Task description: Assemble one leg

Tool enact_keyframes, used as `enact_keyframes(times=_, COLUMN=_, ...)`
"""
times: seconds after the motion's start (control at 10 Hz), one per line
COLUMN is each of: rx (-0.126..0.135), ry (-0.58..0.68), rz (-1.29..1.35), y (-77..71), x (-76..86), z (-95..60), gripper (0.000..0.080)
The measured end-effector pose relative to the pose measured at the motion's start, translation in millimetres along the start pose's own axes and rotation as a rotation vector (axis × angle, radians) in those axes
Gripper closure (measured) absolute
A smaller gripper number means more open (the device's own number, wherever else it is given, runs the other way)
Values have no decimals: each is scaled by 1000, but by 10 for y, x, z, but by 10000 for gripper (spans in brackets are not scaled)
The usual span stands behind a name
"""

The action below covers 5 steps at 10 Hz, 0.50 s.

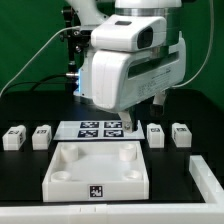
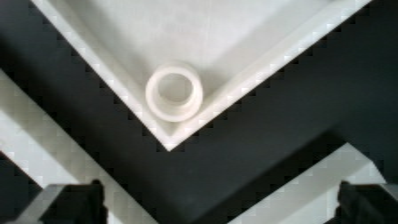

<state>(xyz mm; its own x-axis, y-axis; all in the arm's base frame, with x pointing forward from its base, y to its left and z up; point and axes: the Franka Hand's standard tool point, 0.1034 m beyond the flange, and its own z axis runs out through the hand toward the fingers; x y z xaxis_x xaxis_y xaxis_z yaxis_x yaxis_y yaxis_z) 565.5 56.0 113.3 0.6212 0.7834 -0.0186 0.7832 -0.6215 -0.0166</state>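
Note:
Four legs, small white posts with marker tags, stand in a row on the black table: two at the exterior view's left (image 1: pixel 13 138) (image 1: pixel 42 136) and two at its right (image 1: pixel 155 134) (image 1: pixel 181 133). The large white panel (image 1: pixel 95 172) lies in front. My gripper (image 1: pixel 140 114) hangs open and empty above the panel's near right corner, apart from every leg. In the wrist view a panel corner (image 2: pixel 107 60) with a round socket (image 2: pixel 173 92) lies below my gripper (image 2: pixel 221 205). Both dark fingertips (image 2: pixel 71 205) stand wide apart. No leg shows there.
The marker board (image 1: pixel 100 128) lies flat between the legs, behind the panel. Another white part (image 1: pixel 210 182) lies at the exterior view's lower right. Cables and a dark stand sit at the back left (image 1: pixel 70 60).

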Motion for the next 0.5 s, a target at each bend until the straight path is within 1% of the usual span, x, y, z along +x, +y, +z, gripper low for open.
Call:
enact_keyframes(times=0.4, rx=0, ry=0, rz=-46, y=0, x=-1, z=2, gripper=150)
enact_keyframes(times=0.5, rx=-6, ry=2, rz=-103, y=-18, x=-24, z=12, gripper=150)
